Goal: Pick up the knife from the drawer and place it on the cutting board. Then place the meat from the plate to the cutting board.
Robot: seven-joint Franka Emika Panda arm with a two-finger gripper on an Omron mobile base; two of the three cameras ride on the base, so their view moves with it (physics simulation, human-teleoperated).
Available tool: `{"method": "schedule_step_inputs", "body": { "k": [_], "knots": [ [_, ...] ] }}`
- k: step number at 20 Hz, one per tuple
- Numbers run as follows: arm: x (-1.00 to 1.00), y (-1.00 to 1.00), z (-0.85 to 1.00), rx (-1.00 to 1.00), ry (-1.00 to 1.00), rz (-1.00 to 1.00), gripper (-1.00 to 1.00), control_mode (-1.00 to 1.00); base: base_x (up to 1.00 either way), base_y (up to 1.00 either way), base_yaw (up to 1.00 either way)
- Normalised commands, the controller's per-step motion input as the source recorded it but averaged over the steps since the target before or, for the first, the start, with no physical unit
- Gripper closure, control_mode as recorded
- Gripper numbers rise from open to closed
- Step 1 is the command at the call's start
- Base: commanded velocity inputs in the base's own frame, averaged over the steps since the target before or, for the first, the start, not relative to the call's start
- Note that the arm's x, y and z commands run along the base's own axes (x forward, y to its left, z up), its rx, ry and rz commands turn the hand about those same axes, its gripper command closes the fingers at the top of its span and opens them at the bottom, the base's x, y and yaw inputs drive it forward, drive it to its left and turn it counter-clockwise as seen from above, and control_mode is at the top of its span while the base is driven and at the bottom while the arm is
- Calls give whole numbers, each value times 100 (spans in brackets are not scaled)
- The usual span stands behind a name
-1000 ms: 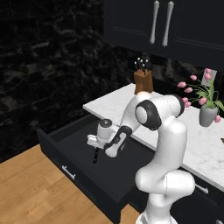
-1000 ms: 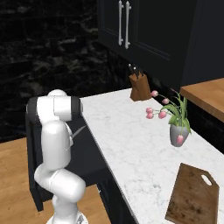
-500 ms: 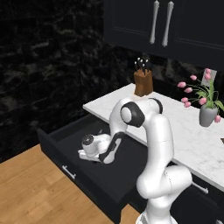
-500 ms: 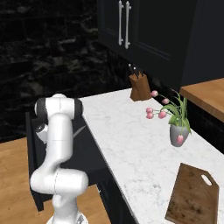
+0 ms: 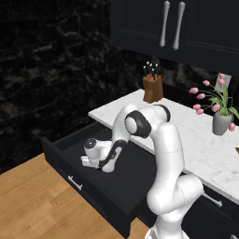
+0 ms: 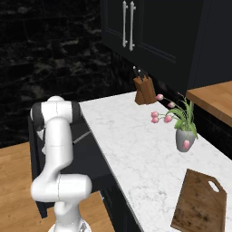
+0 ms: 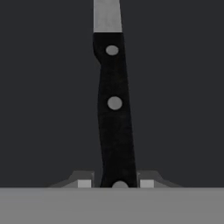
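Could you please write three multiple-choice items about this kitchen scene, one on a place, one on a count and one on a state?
1. Where is the claw working?
A. Inside the open drawer
B. Over the cutting board
C. At the knife block

2. How many pale rivets show on the black handle of the knife in the hand view?
A. One
B. Three
C. Five

3. What state is the claw in?
A. Wide open above the counter
B. Shut on the knife
C. Shut on a flower stem

Answers:
1. A, since the left base view shows the arm bent down into the pulled-out drawer.
2. B, as three round pale dots run along the handle, the lowest partly cut off.
3. B, because the two fingertips sit tight on either side of the handle's end in the hand view.
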Motion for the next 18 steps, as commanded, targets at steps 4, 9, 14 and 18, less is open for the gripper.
{"method": "schedule_step_inputs", "body": {
  "k": [4, 9, 14, 18],
  "knots": [
    [-7, -10, 83, 2, 0, 0, 100, -100, 0, 0, 0],
    [-53, -10, 100, 1, 0, 0, 100, -100, 0, 0, 0],
    [-72, 0, 100, 0, -1, 0, 100, -100, 0, 0, 0],
    [-71, 3, 100, 0, -1, 0, 100, -100, 0, 0, 0]
  ]
}}
